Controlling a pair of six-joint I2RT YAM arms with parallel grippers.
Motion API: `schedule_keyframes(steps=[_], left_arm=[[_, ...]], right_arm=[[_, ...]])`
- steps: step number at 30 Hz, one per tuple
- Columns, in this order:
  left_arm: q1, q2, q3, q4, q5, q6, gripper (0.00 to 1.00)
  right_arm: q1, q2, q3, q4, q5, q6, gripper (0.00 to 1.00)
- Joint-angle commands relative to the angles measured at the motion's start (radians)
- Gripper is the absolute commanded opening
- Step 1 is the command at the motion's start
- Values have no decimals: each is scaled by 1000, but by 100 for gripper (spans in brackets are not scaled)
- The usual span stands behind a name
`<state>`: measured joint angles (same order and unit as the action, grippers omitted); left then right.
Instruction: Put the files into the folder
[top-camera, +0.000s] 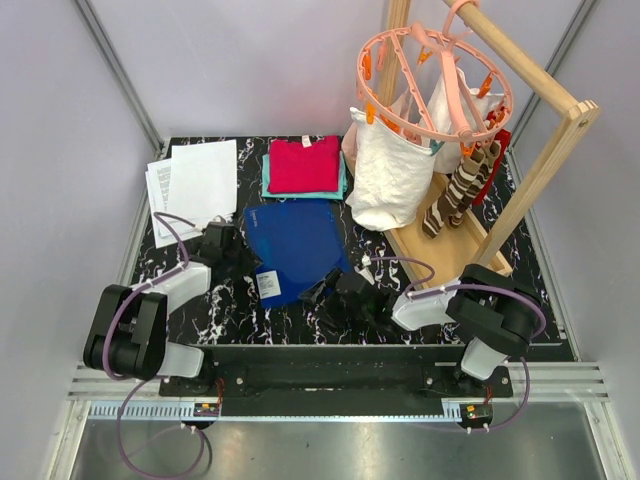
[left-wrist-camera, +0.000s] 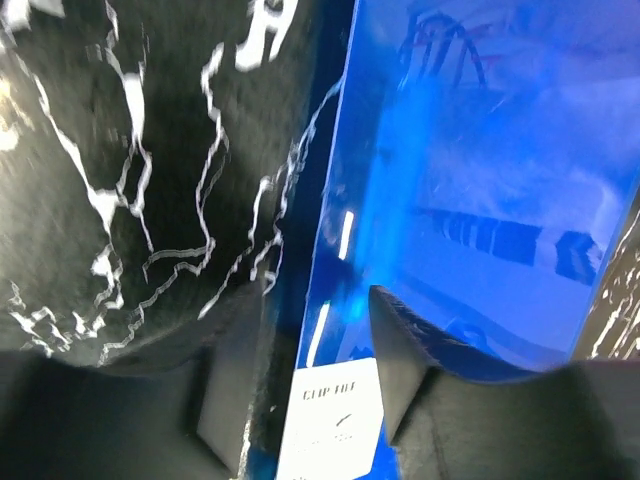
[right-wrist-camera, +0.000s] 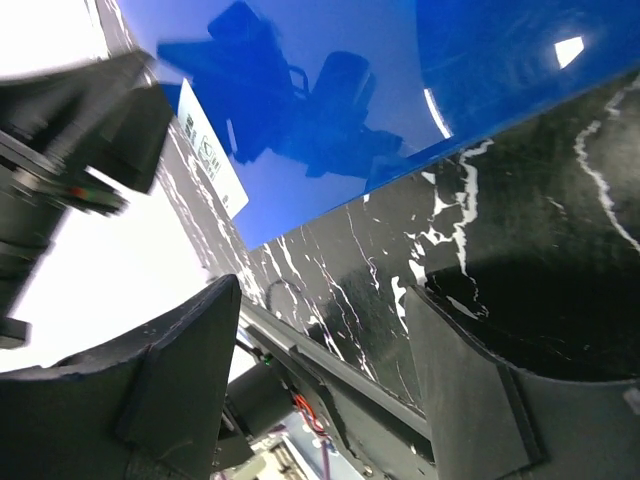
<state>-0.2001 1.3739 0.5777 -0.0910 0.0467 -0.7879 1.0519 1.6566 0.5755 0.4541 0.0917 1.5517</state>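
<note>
The files (top-camera: 195, 180), several white sheets with small black print, lie in a loose stack at the table's back left. The blue translucent folder (top-camera: 297, 243) lies flat at the centre, its white sticker (top-camera: 268, 285) at the near left corner. My left gripper (top-camera: 240, 252) is open at the folder's left edge; in the left wrist view (left-wrist-camera: 312, 375) its fingers (left-wrist-camera: 400, 350) straddle that edge and the sticker (left-wrist-camera: 335, 420). My right gripper (top-camera: 318, 292) is open and empty just off the folder's near right edge; in the right wrist view (right-wrist-camera: 320, 380) the folder (right-wrist-camera: 350, 90) lies ahead of it.
Folded red and teal clothes (top-camera: 303, 165) lie behind the folder. A white cloth bag (top-camera: 388, 180) stands at the right of them. A wooden rack (top-camera: 545, 170) with a pink peg hanger (top-camera: 435, 80) and striped socks (top-camera: 458, 195) fills the back right.
</note>
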Motion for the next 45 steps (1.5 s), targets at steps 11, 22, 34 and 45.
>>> schedule_keyframes(steps=[11,22,34,45], left_arm=[[-154,-196,-173,88,44,-119,24],[-202,-205,-193,88,12,-134,24],[-222,-214,-194,88,4,-146,25],[-246,-214,-197,80,-19,-157,25]], right_arm=[[19,-28,-173,210,138,130,65],[23,-40,-163,297,108,100,59],[23,34,-158,385,120,128,59],[25,45,-177,425,120,131,58]])
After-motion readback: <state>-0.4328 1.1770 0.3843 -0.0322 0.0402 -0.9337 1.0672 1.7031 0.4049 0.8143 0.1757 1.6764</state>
